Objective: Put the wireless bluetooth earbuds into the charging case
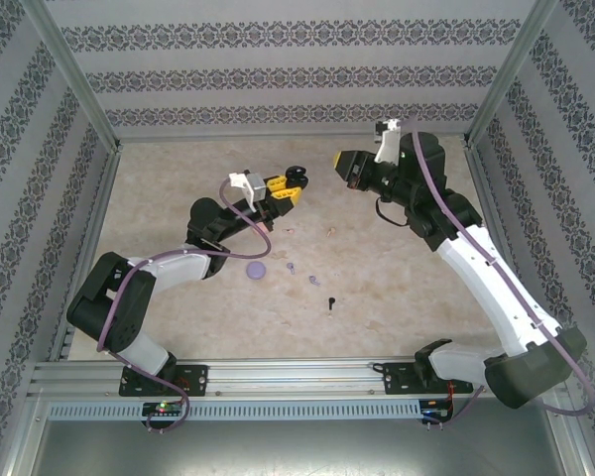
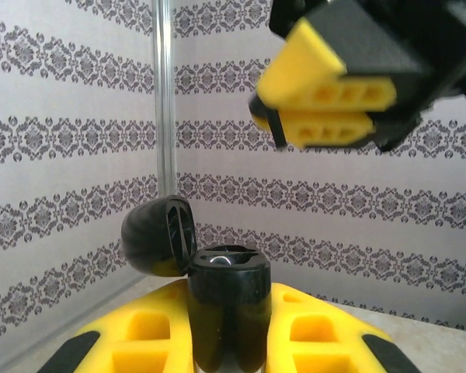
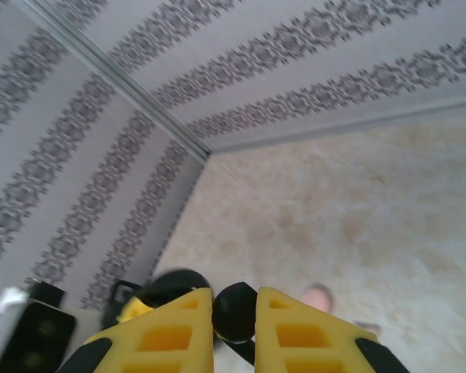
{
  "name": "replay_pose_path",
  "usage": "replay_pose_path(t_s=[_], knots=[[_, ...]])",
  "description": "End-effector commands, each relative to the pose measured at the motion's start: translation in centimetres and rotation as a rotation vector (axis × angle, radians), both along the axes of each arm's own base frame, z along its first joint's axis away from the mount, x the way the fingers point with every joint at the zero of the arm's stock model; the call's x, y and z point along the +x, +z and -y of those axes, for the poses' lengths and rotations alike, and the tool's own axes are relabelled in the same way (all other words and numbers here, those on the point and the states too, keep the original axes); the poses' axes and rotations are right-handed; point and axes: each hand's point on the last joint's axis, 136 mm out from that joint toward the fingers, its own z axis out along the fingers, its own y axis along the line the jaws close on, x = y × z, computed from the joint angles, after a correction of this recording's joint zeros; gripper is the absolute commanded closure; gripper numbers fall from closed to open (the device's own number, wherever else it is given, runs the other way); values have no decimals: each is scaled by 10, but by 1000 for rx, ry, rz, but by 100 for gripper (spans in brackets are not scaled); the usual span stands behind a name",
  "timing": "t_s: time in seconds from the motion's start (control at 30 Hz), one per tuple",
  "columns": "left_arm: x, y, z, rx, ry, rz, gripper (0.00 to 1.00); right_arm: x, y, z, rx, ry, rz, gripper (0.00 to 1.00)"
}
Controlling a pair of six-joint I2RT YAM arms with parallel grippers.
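Earbuds are scattered about. One black earbud [image 1: 331, 302] lies on the worktop [image 1: 397, 268] towards the near edge, roughly midway between the two arm bases. A purple earbud [image 1: 291, 267] and a second purple earbud [image 1: 315, 281] lie a little farther in, to its left and apart from each other. Just beside them, on their left, sits a round purple case [image 1: 257, 269].

A small dark rounded piece [image 3: 231, 315], which looks to me like another black earbud, is pinched between the yellow fingertips of the right claw [image 3: 234, 299]. The tips are drawn close together around it.

The black charging case [image 2: 229, 272] is up off the worktop, standing upright and squeezed between the two yellow fingers of the left claw [image 2: 229, 311]. Its domed lid [image 2: 157, 237] is swung open to the left, and the hollow top of the case is bare to the camera.

From above, the left claw [image 1: 293, 183] and right claw [image 1: 343, 162] face each other over the far half of the worktop, near one another but not touching. From the left wrist, the right claw [image 2: 326, 101] hangs blurred above and beyond the open case.

Past the right claw's tips a pale pink blob [image 3: 317, 297] rests on the worktop, too blurred to name. Patterned walls [image 1: 278, 69] close in the far side and both flanks.
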Motion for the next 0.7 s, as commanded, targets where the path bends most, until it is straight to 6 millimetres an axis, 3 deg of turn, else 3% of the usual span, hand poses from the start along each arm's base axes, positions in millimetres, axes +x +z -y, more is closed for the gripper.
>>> replay_pose_path(t_s=[0.0,0.17,0.37,0.67], knots=[[-5,29,7,24,62,160,100,-4,48,-1,135,18,108,84],[7,42,14,57,230,286,100,-8,66,2,215,5,170,84],[8,65,24,40,339,435,100,-14,70,7,297,-11,245,84],[14,69,32,26,331,461,100,-21,64,-1,359,-7,296,83]])
